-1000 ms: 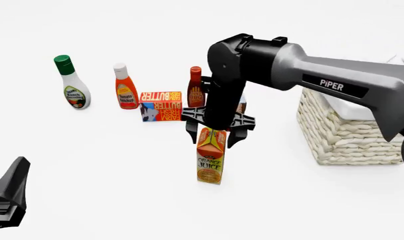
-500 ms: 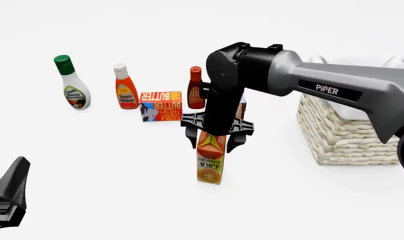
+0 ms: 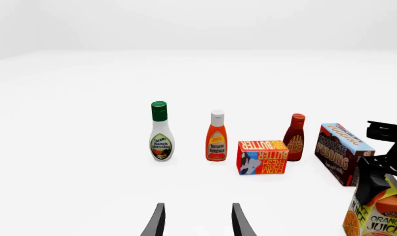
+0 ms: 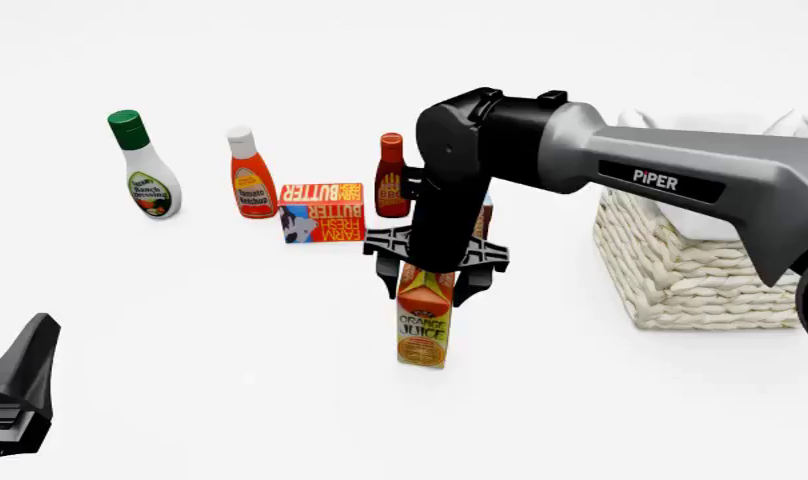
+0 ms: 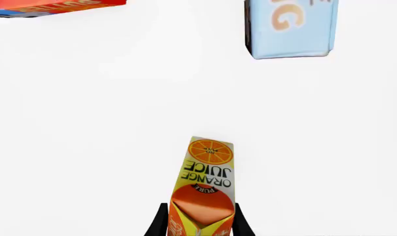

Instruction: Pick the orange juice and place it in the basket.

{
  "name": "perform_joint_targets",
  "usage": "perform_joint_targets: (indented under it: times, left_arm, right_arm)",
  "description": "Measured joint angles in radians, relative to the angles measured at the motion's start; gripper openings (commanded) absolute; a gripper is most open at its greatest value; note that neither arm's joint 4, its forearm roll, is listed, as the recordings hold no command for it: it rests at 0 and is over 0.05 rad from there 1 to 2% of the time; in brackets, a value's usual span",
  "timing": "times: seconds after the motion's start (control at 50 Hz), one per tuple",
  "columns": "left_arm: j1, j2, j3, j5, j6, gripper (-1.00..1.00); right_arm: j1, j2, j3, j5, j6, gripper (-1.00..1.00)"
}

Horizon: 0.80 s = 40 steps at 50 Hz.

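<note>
Fingers of my right gripper [image 4: 428, 280] are clamping the orange juice carton [image 4: 424, 320] by its gable, basket [image 4: 691, 272] at three o'clock. My left gripper [image 3: 197, 222] is hanging open.

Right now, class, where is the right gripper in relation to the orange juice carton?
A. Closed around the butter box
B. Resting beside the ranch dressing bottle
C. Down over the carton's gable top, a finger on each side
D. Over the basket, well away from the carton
C: in the front view the right gripper sits over the top of the orange juice, and the right wrist view shows fingers flanking it.
</note>
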Motion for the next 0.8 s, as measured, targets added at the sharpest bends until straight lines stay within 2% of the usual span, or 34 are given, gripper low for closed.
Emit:
perform_joint_targets:
  times: [0.38,0.8]
  left_arm:
    - [0.0,0.0,0.0,0.0,0.0,1.0]
    - [0.0,0.0,0.0,0.0,0.0,1.0]
  right_arm:
    - [-0.018,-0.013,-0.06,0.074,-0.037,-1.0]
    - [-0.028,-0.073,-0.068,0.096,-0.065,-1.0]
